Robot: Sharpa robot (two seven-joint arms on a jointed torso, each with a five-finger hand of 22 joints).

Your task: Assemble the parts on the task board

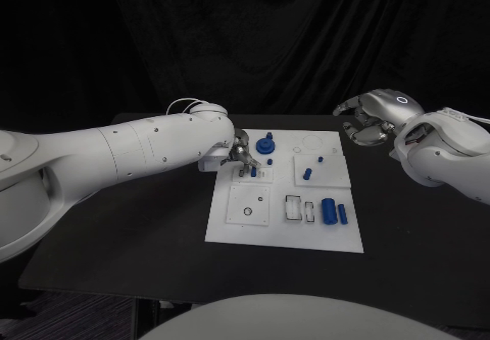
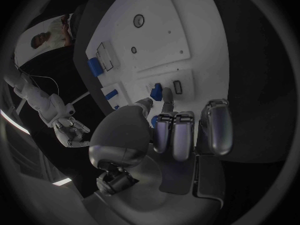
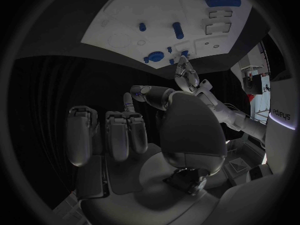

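The left hand [image 1: 241, 157] pinches a small blue part [image 1: 253, 171] over the task board [image 1: 286, 237], upper left of centre; a tilted part could jam. The right hand [image 1: 369, 126] hovers beside, fingers curled, holding nothing.

Empty right robot hand [image 3: 144, 130] hovers off task board [image 3: 125, 25].

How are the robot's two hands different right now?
The left hand is down over the task board, its fingertips at a small blue part; the right hand is off the board's far right corner, above the black table.
The left hand works with a part; the right hand has nothing in it, its fingers curled.
Both are silver hands on white arms.
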